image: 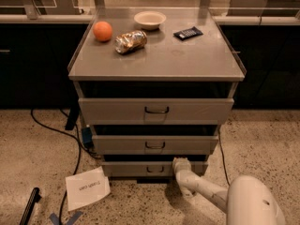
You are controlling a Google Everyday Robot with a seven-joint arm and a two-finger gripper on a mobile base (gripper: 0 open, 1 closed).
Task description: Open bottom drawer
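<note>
Floor, nearest: white arm (213, 192) entering from the lower right; paper sheet (87, 188) lying flat at lower left; black cables (70, 137) trailing beside it.
Pincer (180, 165): low against the front of the bottom drawer (124, 169), just right of its small dark handle (155, 169); released or clenched, cannot tell.
Bottom drawer: lowest of three, close above the floor, under the middle drawer (117, 144) and the top drawer (108, 110).
Counter (187, 62): orange (102, 31) at left; crumpled shiny packet (131, 41) beside it; dark wrapper (188, 33) at right; pale bowl (149, 19) farthest.
</note>
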